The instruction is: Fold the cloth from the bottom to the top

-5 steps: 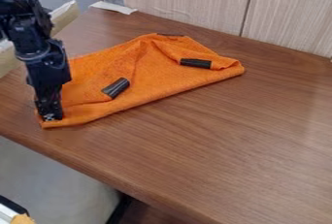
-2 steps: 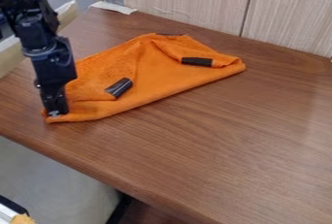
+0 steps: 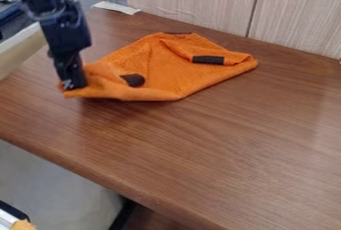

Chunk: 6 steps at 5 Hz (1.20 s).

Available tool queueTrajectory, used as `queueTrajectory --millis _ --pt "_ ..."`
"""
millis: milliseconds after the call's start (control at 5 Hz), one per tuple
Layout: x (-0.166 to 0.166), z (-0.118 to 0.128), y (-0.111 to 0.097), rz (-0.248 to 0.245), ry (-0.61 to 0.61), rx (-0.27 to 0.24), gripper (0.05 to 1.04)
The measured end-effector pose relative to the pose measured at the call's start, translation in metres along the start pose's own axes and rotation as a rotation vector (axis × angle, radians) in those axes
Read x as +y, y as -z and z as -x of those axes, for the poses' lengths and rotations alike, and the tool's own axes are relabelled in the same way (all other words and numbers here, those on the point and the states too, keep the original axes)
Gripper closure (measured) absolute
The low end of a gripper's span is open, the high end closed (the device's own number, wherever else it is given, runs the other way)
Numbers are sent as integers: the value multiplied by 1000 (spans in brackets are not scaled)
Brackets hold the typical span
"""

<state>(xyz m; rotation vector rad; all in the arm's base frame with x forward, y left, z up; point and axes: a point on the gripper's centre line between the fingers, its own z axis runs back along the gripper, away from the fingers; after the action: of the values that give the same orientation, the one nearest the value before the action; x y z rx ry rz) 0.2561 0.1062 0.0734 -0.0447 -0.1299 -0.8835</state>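
The gripper [image 3: 72,84] is hanging down over the left part of the table [image 3: 220,139], its arm entering from the upper left of the view. Its fingers are closing on the near left corner of the orange cloth [image 3: 170,72], with a small portion of fabric projecting past the tips. The cloth is lying across the upper left and middle of the table, its left end is bunching at the grip, and a shadow is falling along the table below that end. The near edge is running from the gripped corner to a blunt bend and is then slanting up to the right corner. Three dark patches are showing on the cloth: a left patch [image 3: 133,79] near the gripped end, a right patch [image 3: 208,59] beside the right corner, and a narrow far patch [image 3: 178,33] at the far edge. Behind the table, a light wood-grain panel [image 3: 186,0] is standing upright. A white strip [image 3: 116,8] is lying at the far left corner of the table.
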Motion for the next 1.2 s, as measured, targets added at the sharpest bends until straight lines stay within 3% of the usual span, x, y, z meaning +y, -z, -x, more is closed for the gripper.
queueTrajectory --millis 200,400,600,800,1000,1200 --pt "5 -32 -27 -20 55 -68 1015" --pt "10 -72 -35 -5 111 -83 1015" --pt "22 -111 -24 15 140 -76 1015" --pt "34 -140 1 43 157 -40 1015" --pt "36 -157 36 64 184 -1 1015" --pt "41 -161 56 69 193 19 1015"
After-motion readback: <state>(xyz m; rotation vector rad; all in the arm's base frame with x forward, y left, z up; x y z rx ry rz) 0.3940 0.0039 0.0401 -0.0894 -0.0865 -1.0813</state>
